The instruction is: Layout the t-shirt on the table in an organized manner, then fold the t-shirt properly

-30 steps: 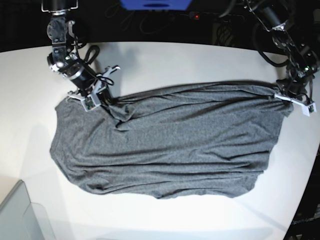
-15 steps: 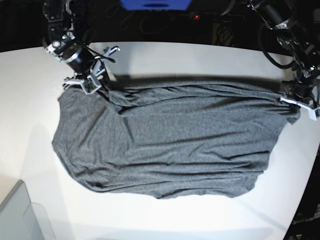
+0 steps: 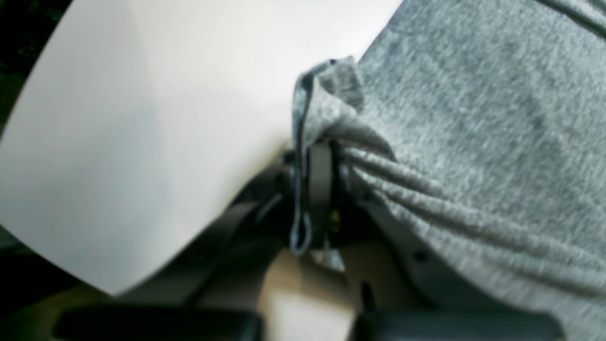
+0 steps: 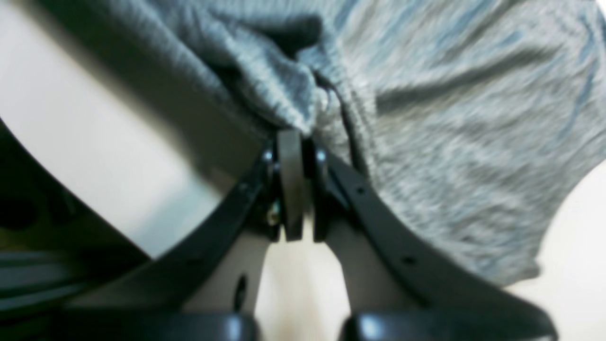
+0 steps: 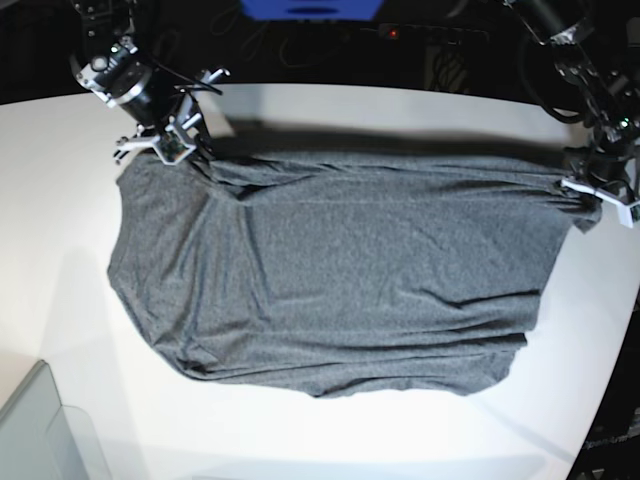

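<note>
The dark heather-grey t-shirt point(image 5: 340, 270) is stretched wide across the white table point(image 5: 330, 440), its far edge raised and taut. My right gripper point(image 5: 172, 152) is shut on the shirt's far left corner, and the wrist view shows bunched fabric point(image 4: 289, 109) pinched at the closed tips point(image 4: 291, 142). At the far right edge, near the table's rim, my left gripper point(image 5: 590, 195) is shut on the opposite corner. Its wrist view shows a folded hem point(image 3: 326, 90) clamped between the pads point(image 3: 319, 180), with folds fanning out over the table point(image 3: 142, 118).
A translucent grey bin point(image 5: 40, 430) sits at the near left corner. The table's curved edge runs close behind the left gripper on the right. Dark equipment and cables point(image 5: 400, 35) lie beyond the far edge.
Both arms have pulled the shirt's top edge toward the far side. The right gripper moved up and left, the left gripper slightly up, and the fabric now lies flatter and more taut.
</note>
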